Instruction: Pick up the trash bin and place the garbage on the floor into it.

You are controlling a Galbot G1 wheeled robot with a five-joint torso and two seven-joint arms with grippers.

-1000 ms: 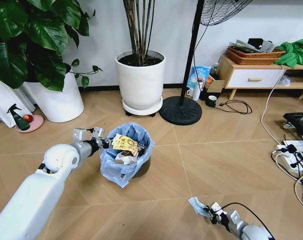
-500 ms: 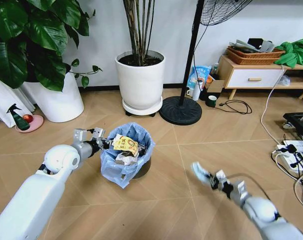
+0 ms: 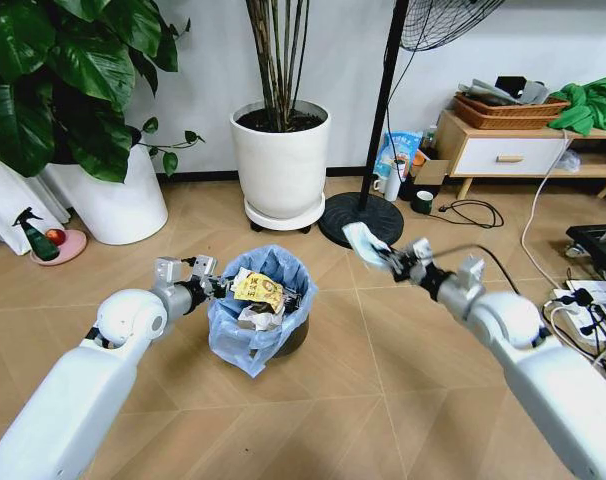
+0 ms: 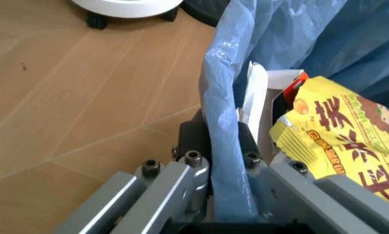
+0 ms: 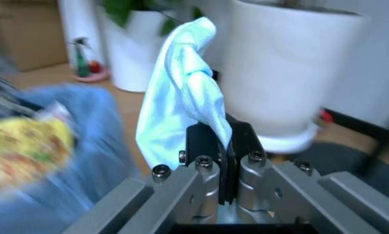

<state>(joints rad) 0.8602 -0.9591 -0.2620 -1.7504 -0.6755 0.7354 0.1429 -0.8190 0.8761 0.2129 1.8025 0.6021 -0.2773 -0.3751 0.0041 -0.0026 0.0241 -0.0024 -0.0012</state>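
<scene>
Deposit step: left gripper (image 3: 211, 287) clamped on the trash bin (image 3: 258, 305) rim. Right gripper (image 3: 388, 262), pinching a pale blue wrapper (image 3: 363, 241), is beside the bin; the next move calls for carrying it over the opening and releasing.

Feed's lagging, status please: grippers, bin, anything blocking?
Left gripper clamped on trash bin rim. Right gripper shut on pale blue wrapper, raised beside the bin. Nothing between them.

Head camera high, looking down; wrist cameras close; all share trash bin (image 3: 255, 312).

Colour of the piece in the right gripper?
Pale light blue, clearest in the right wrist view.
</scene>
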